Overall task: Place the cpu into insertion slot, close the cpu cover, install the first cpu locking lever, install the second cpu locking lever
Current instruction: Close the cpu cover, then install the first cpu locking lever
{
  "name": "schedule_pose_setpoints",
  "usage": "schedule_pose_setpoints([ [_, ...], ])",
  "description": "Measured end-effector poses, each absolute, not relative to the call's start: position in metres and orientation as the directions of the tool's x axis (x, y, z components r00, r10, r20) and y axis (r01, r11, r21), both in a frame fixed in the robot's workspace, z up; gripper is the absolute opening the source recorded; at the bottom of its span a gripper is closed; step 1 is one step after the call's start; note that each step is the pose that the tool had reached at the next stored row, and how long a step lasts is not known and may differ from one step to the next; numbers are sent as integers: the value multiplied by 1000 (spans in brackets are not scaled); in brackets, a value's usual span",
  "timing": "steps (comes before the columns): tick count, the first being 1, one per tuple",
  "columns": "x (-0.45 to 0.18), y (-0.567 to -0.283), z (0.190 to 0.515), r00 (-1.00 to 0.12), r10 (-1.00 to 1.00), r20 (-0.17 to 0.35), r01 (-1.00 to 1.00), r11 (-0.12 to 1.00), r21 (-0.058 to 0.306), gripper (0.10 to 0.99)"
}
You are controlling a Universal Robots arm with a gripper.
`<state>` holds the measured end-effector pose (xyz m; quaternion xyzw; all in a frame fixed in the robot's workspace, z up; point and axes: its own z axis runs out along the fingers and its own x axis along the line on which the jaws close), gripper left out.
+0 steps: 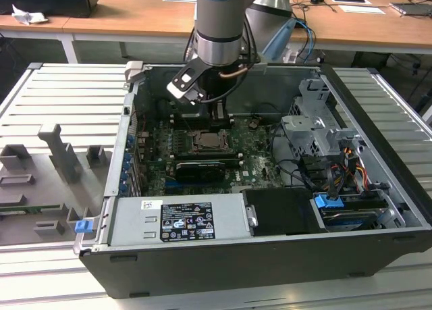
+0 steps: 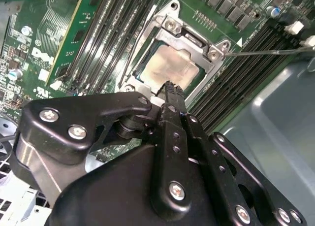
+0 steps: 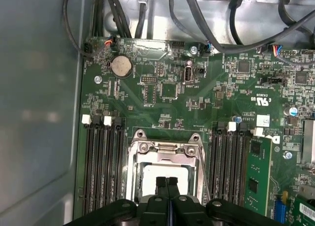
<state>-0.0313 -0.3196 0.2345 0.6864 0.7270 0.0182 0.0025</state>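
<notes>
The cpu (image 2: 170,67) lies flat in the insertion slot (image 1: 212,143) on the green board, its dull metal face showing through the window of the cpu cover (image 2: 193,39). The silver cover frame (image 3: 165,148) lies down around the chip. A thin wire lever (image 2: 266,51) runs from one socket corner out over the memory slots. My gripper (image 2: 171,86) hangs right over the chip's edge, shut, with nothing between its fingers. In the first wrist view the gripper (image 3: 167,180) sits over the cpu (image 3: 165,173), fingertips pressed together. In the exterior view the gripper (image 1: 217,117) hangs just above the socket.
Black memory slots (image 3: 103,162) flank the socket on both sides, and a green memory module (image 3: 257,172) stands in one. Cables (image 3: 206,19) cross the case's far wall. A drive cage (image 1: 317,131), a power supply (image 1: 179,219) and a black card (image 1: 196,168) crowd the case.
</notes>
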Motion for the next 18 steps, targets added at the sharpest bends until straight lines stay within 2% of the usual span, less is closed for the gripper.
schedule_pose_setpoints([
  [11,-34,-320,236,-58,998,21,998,57,30,106],
  [18,-34,-320,258,-58,998,16,998,57,29,106],
])
